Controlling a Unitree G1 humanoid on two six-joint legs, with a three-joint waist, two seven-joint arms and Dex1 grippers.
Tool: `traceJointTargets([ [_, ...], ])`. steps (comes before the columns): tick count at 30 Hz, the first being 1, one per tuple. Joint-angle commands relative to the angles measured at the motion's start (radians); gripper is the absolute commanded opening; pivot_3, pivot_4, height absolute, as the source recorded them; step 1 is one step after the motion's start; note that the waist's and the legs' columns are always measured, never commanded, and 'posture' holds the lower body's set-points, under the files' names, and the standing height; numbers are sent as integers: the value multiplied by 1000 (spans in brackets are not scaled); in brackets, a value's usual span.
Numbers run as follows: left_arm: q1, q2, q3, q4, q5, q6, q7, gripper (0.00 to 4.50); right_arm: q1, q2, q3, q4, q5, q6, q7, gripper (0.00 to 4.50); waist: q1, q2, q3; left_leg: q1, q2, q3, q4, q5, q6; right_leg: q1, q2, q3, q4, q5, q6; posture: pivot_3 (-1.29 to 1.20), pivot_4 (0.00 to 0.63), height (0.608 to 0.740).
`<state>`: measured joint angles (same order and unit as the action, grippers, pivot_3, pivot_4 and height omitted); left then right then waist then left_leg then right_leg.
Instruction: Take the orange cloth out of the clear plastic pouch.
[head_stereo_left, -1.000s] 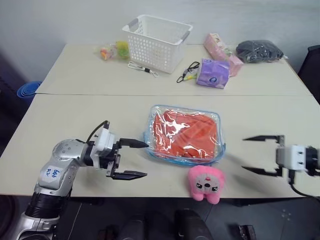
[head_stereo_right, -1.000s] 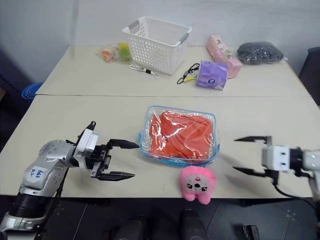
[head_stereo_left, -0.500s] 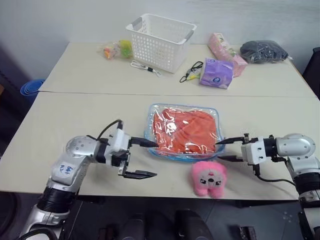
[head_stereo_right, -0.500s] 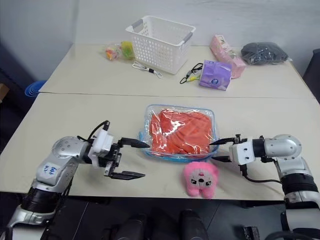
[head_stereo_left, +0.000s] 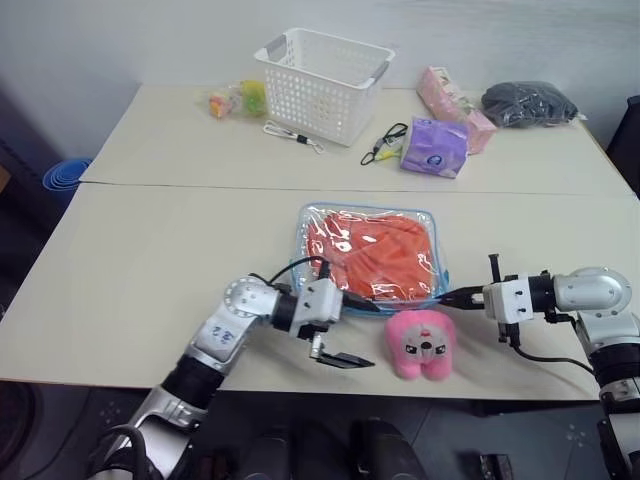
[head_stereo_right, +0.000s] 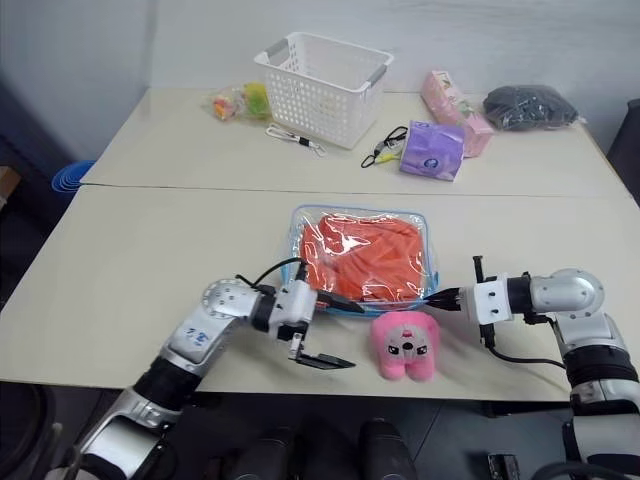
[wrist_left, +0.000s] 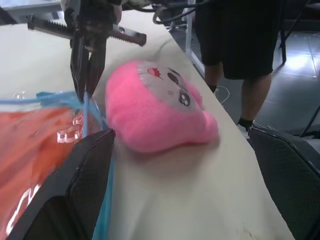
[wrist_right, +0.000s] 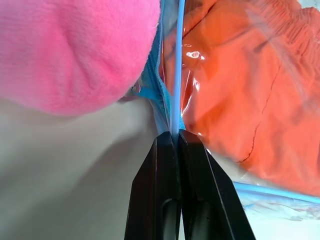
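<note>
While the right gripper (wrist_right: 172, 137) pinches only the thin blue edging of the pouch (head_stereo_left: 371, 218) (cloth (head_stereo_left: 372, 258) sealed inside, mid-table), that sliver could slip free; the left gripper (head_stereo_left: 345, 332), gaping wide, may nudge the pink toy (head_stereo_left: 421, 343).

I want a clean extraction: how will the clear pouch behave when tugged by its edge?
The clear plastic pouch looks thin and crinkled, so probably floppy. Its glossy film may slip. The right gripper, shut on its blue edging, would likely drag it whole.
</note>
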<state>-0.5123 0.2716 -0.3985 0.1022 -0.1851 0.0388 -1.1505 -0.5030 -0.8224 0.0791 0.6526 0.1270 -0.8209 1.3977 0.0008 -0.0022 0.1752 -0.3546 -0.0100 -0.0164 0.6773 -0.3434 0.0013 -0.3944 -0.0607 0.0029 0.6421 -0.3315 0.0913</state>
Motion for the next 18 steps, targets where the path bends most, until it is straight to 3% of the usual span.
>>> traceJointTargets([
  [1, -24, -50, -25, 29, 27, -33, 31, 4500, 16, -24, -14, -49, 25, 21, -15, 58, 0, 0, 0, 0, 0, 0, 0, 0, 0, 0, 0, 0, 0, 0, 0, 0, 150, 740],
  [7, -40, -145, -83, 103, 113, -45, 116, 4500, 54, -31, -19, -107, 29, 71, -43, 58, 0, 0, 0, 0, 0, 0, 1, 0, 0, 0, 0, 0, 1, 0, 0, 0, 150, 740],
  [10, -44, -160, -84, 134, 152, -57, 163, 3982, 58, -43, -25, -110, 28, 80, -46, 0, 1, 0, 0, 0, 0, 0, 1, 0, 0, 0, 0, 0, 1, 0, 0, 0, 150, 740],
  [18, 9, -56, -39, 69, 84, -33, 77, 1710, 52, -65, -29, -79, 26, 67, -49, 0, 0, 0, 0, 0, 0, 0, 2, 0, 0, 0, 0, 0, 2, 0, 0, 0, 150, 740],
])
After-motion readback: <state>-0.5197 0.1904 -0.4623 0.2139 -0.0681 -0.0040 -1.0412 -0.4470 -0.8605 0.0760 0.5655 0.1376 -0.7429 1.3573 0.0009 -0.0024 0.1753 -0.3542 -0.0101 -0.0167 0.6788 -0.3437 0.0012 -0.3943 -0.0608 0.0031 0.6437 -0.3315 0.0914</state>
